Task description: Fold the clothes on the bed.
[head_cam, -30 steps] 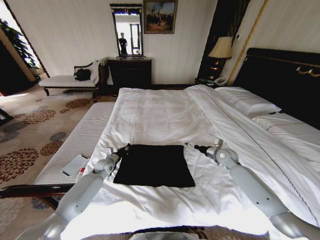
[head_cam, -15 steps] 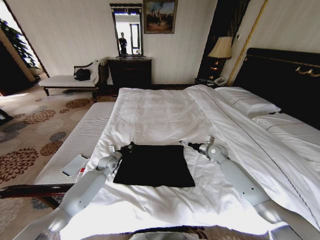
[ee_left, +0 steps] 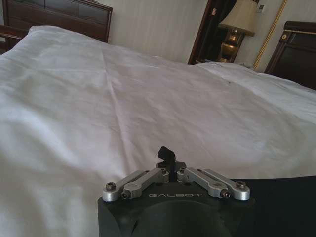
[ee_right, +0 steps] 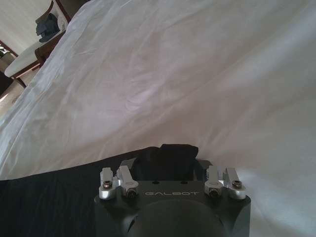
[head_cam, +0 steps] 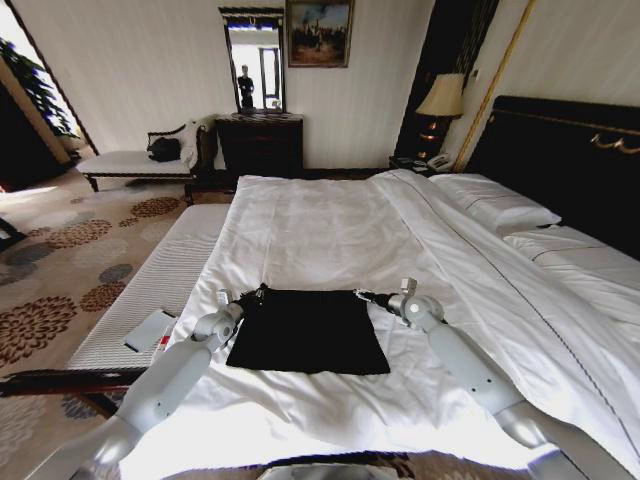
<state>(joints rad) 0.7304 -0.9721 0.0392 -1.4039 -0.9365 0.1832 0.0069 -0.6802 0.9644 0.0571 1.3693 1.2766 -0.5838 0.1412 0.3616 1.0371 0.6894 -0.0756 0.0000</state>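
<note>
As the right tool (head_cam: 362,295) slides in toward frame centre, it has closed the gap it showed a second ago and now sits right at the upper right corner of the black clothes (head_cam: 308,330). From its wrist camera, a tuft of dark cloth bunches between the fingers, so it looks to be closing on that corner. Over on the left, the left tool (head_cam: 250,297) has barely budged from half a second back, parked at the upper left corner; its wrist camera shows the linkage drawn together with a small black nub of fabric pinched at the tip. One far corner gripped, the other not yet, then. My read: the robot is set for the next fold of a garment already reduced to a neat square, so the task looks well along.

That square lies flat in the lower middle of the frame, on the white duvet of the bed (head_cam: 330,230), pillows (head_cam: 495,205) at right under the dark headboard (head_cam: 570,160). Further out: a lamp (head_cam: 442,98) upper right, a mirror (head_cam: 253,60) over a dark dresser (head_cam: 260,143) top centre, patterned carpet (head_cam: 60,270) left.
</note>
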